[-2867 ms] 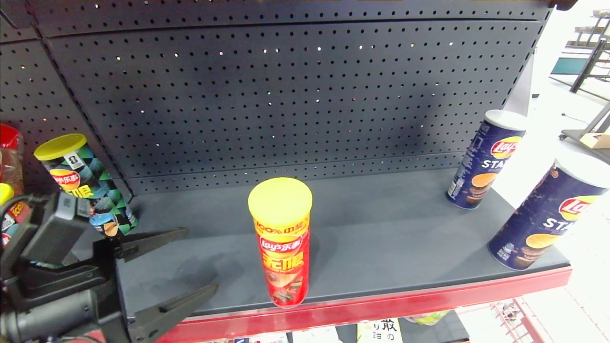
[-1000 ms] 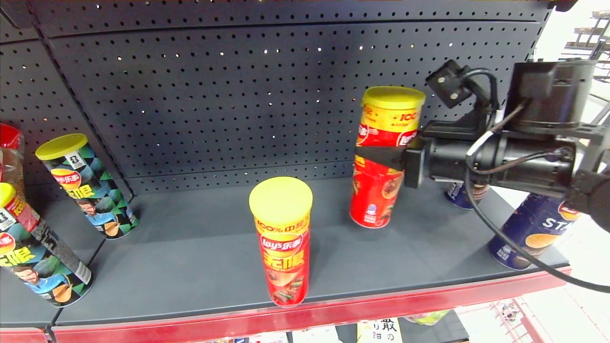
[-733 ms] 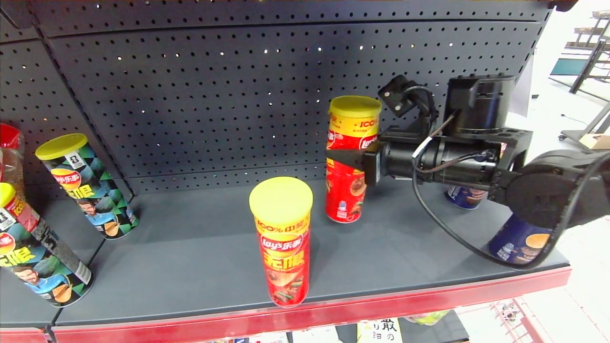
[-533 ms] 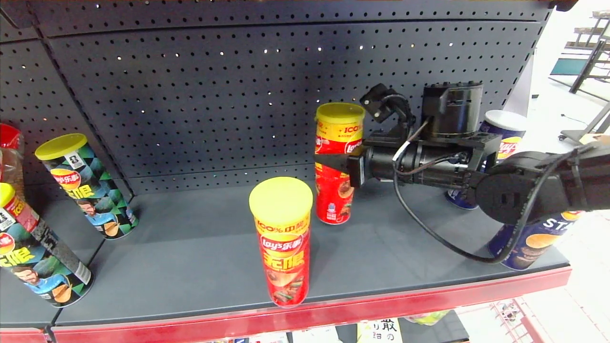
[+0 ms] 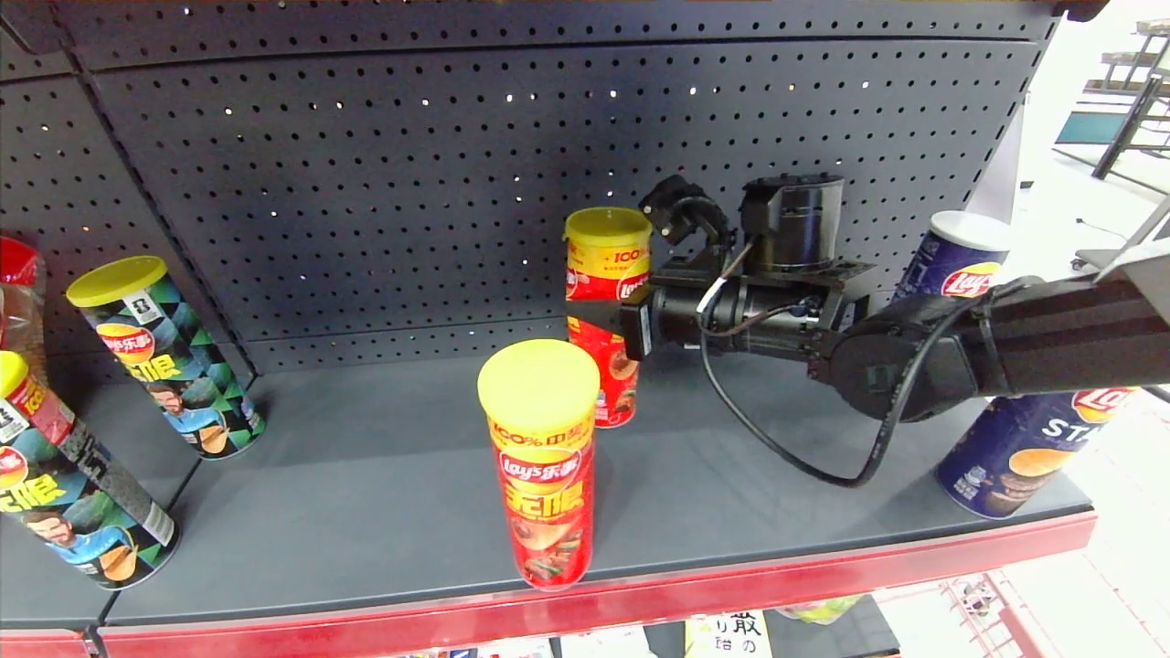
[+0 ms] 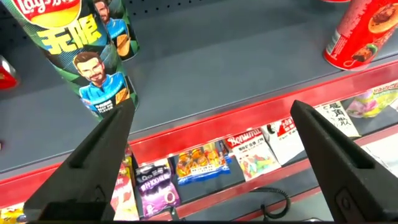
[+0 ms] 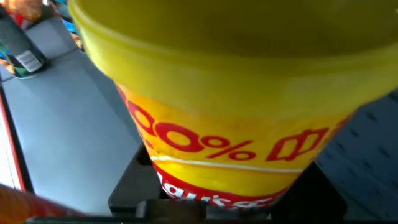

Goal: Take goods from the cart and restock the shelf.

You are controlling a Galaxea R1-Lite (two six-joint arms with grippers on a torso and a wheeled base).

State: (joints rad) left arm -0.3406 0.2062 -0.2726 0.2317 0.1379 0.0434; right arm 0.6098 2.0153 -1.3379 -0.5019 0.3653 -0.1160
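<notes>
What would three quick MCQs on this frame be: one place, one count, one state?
1. Where is the gripped red can relative to the front red can?
A. Behind it, nearer the pegboard
B. In front of it, at the shelf lip
C. Lying on top of it

2. How many dark blue cans stand at the right end of the shelf?
A. One
B. Two
C. Four

3. What state is the left gripper in?
A. Open, holding nothing
B. Shut on a green can
C. Shut on a snack bag

Key: 1 A, the right gripper holds it behind the front one. 2 B, one stands at the back and one at the front. 3 A, its fingers are spread with nothing between them.
</notes>
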